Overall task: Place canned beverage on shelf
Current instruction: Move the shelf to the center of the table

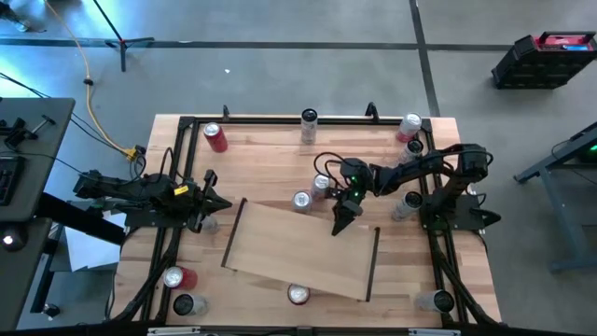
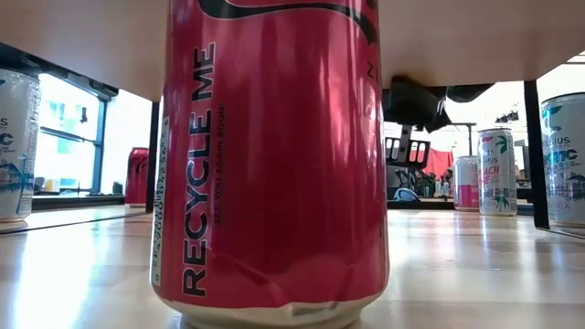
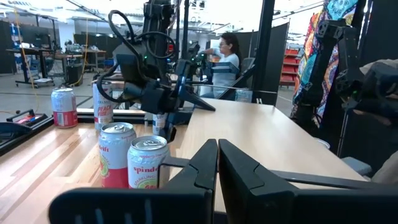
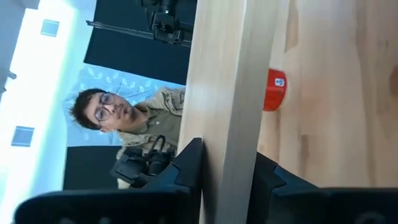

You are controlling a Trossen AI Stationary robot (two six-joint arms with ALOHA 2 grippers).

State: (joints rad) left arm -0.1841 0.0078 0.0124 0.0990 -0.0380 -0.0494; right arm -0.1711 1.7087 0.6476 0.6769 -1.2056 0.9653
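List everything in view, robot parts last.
shelf: one, light wood with black end rails, lying askew mid-table
cans: at least ten, mostly red, pink or white, scattered around the shelf; one red can right in front of the low camera
table: one, light wood, black frame
case: one, black and red, on the floor beyond the table
cable: one, yellow, on the floor by the left arm
people: two, beyond the table, one in each wrist view
left gripper: one, dark, shut, at the shelf's left end
right gripper: one, dark, clamped on the shelf's far edge
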